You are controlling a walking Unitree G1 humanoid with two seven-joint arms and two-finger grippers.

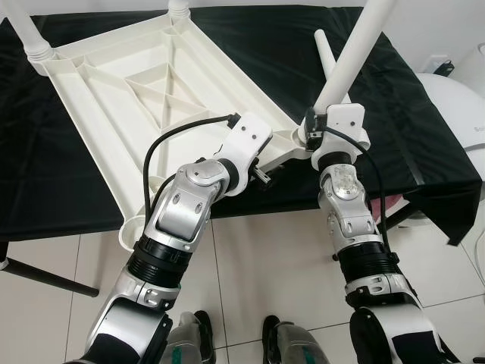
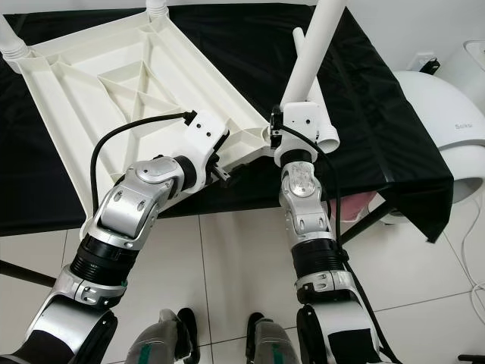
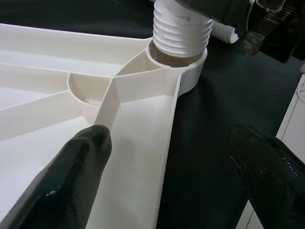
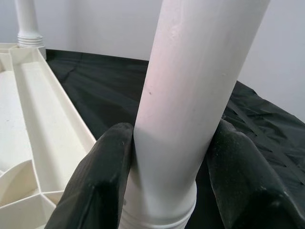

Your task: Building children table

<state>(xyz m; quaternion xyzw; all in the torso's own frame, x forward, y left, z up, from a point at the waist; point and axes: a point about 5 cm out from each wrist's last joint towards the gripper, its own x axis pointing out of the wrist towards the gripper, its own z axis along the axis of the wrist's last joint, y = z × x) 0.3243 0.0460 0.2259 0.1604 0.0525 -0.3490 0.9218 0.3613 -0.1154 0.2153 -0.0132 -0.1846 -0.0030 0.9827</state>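
my right gripper (image 4: 167, 191) fingers pinch the smooth, stiff leg (image 1: 350, 61) low near its threads, left gripper (image 3: 167, 176) fingers spread over the light tabletop (image 1: 151, 91) rim at center frame.

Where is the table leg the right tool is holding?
The table leg stands at the near right corner socket of the upturned white tabletop on the black cloth, gripped by the right tool, with the left tool beside that corner.

Black cloth (image 1: 424, 129), tiled floor (image 1: 265, 258).
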